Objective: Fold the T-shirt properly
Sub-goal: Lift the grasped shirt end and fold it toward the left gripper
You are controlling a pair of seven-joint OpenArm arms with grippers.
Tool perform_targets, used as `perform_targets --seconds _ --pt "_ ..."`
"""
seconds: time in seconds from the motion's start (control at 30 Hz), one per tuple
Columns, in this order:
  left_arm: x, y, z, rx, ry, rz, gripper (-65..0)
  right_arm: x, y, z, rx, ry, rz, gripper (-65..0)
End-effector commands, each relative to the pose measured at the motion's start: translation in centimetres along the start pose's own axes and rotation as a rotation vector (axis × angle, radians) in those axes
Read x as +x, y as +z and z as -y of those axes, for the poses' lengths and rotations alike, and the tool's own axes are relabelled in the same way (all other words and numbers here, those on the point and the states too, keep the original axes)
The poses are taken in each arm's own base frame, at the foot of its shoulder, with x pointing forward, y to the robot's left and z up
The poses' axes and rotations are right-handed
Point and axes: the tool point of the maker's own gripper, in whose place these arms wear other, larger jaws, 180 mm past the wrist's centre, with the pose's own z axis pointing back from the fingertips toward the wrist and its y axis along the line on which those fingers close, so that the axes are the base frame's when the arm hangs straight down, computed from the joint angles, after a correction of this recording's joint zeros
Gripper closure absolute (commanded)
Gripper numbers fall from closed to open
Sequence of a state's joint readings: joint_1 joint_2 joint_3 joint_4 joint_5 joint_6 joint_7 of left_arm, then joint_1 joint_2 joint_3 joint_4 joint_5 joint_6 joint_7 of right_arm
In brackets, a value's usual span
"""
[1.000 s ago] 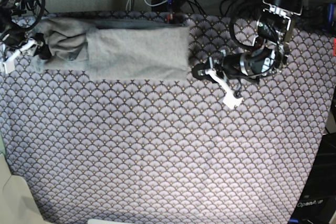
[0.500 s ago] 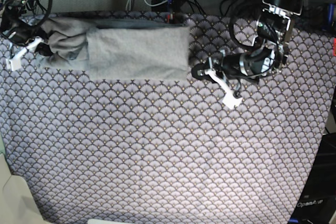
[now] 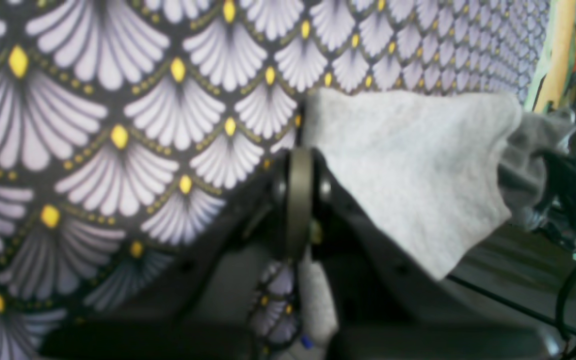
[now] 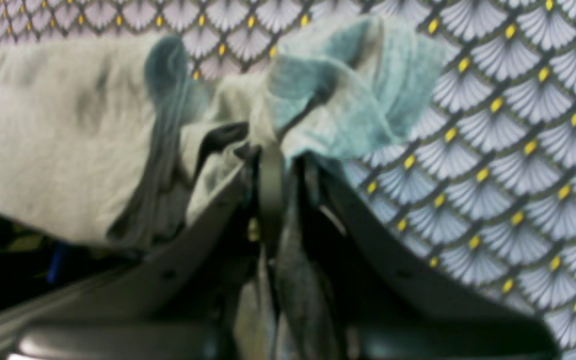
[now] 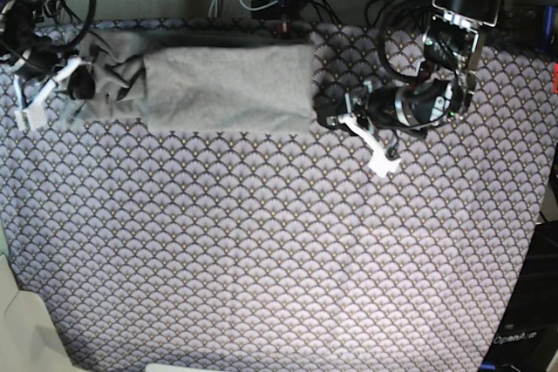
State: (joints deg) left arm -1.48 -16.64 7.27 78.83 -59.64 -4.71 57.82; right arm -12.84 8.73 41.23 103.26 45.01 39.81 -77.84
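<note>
On patterned cloth [image 5: 261, 241]: one T-shirt [image 5: 227, 84], two pincers.

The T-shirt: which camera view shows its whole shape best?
The base view: only there the T-shirt appears complete, a long folded strip on the patterned cloth. The right wrist view shows its bunched end at the right gripper and the flat part beyond. The left wrist view shows one flat end.

I see the T-shirt [image 5: 228, 86] as soft, matt heather-grey knit, faintly fuzzy, bunched into creases toward nine o'clock; the cloth [image 5: 279, 250] under it looks smooth, flat printed fabric, and the right gripper [image 4: 273, 155] reads as dark matt plastic
</note>
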Motion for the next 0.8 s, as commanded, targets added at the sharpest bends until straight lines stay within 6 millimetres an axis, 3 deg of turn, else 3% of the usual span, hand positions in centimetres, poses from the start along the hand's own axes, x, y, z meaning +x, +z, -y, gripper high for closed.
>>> perform_targets --seconds 0.0,0.43,0.77 --pt "1.2 0.4 0.9 -0.027 -0.023 0.028 0.0 2.5 0.7 -0.6 0.006 0.044 0.078 0.0" --pt "0.9 0.3 0.8 -0.027 -0.02 0.023 0.0 7.4 -0.4 -5.1 0.088 0.059 0.212 0.0" --pt "0.9 0.4 1.0 -0.029 -0.024 0.025 0.0 6.8 -2.5 -9.6 0.206 0.082 0.181 0.0"
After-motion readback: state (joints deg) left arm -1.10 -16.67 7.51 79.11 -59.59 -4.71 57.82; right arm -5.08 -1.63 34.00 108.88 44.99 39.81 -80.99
